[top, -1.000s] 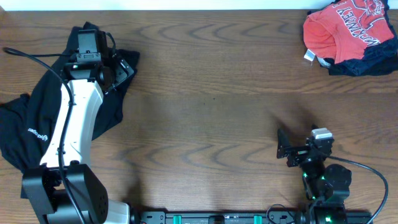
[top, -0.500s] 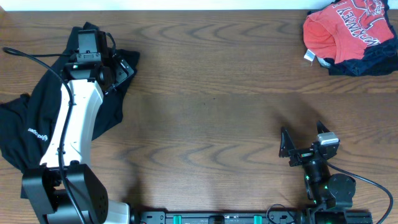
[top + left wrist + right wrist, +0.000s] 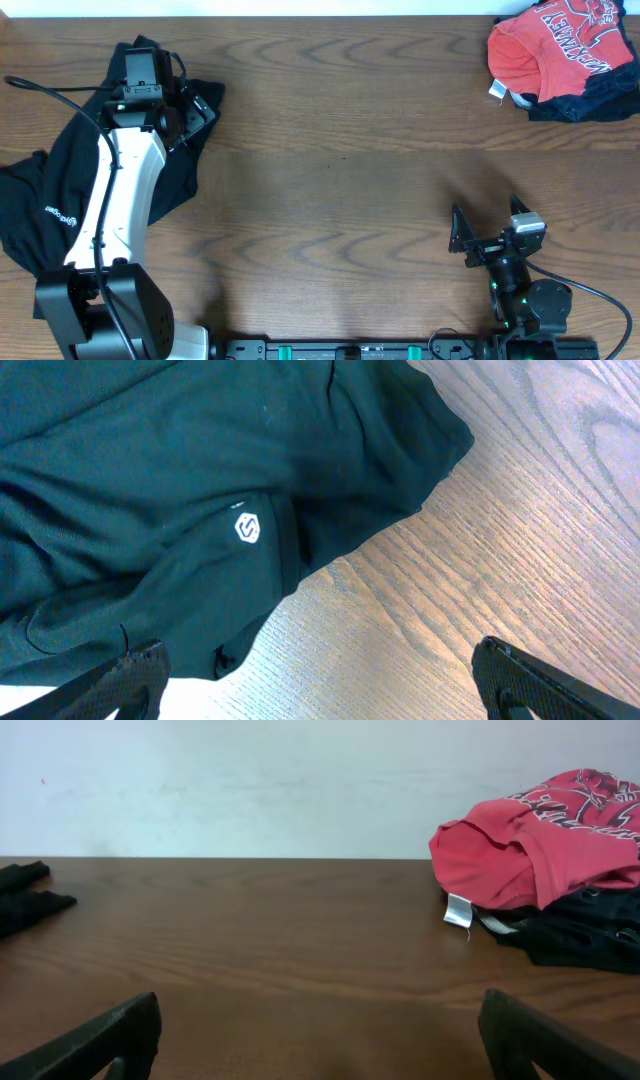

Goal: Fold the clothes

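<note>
A black top [image 3: 40, 215] with small white logos lies crumpled at the table's left; in the left wrist view [image 3: 150, 490] one white logo shows. My left gripper [image 3: 190, 112] hovers over its far right edge, open and empty [image 3: 320, 665]. A red-orange T-shirt [image 3: 555, 45] with varsity lettering lies bunched at the far right corner on a dark garment [image 3: 590, 100]. My right gripper [image 3: 488, 225] is open and empty near the front right, facing that pile [image 3: 320, 1015]. The red shirt [image 3: 530, 840] shows far ahead of it.
Bare wood table [image 3: 340, 180] spans the middle. A white tag [image 3: 458, 910] hangs from the red shirt. The black top's edge [image 3: 25, 900] shows at the left of the right wrist view. A white wall [image 3: 250, 780] stands behind the table.
My right gripper rose slightly and its wrist turned, then held still. The left arm and the clothes have not moved.
</note>
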`<action>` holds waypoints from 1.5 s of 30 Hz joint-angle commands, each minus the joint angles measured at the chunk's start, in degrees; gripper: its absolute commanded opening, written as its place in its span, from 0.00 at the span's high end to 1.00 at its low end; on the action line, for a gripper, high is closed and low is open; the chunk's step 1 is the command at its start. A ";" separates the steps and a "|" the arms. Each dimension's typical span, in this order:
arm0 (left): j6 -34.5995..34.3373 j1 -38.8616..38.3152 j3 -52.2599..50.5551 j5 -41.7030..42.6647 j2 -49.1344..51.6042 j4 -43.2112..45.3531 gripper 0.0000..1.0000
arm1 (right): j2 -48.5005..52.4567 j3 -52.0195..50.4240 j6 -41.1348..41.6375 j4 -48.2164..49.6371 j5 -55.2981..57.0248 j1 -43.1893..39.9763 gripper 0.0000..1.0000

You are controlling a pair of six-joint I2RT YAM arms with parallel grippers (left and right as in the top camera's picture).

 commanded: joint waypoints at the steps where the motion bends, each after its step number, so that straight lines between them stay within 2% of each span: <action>1: -0.28 0.09 -0.31 -0.31 0.76 -0.07 0.02 | -0.42 -0.09 -0.90 -0.31 0.61 0.46 0.01; 17: 1.22 0.33 -0.31 -0.22 -1.64 -0.09 0.02 | -0.42 -0.09 -0.90 -0.31 0.61 0.46 0.01; 24: 25.57 -0.02 -0.31 12.52 -10.25 5.66 0.02 | -0.42 -0.09 -0.90 -0.31 0.61 0.46 0.01; 28: 31.65 -0.04 -1.84 14.78 -16.96 6.08 0.02 | -0.42 -0.09 -0.90 -0.31 0.61 0.46 0.01; 32: 33.29 -0.02 -10.64 14.78 -27.21 12.39 0.02 | -0.42 -0.09 -0.90 -0.31 0.61 0.46 0.01; 39: 33.81 -0.02 -36.50 14.78 -48.85 30.64 0.02 | -0.42 -0.09 -0.90 -0.31 0.61 0.46 0.01; 45: 33.64 0.00 -52.76 14.75 -63.30 37.81 0.02 | -0.42 -0.09 -0.90 -0.31 0.61 0.46 0.01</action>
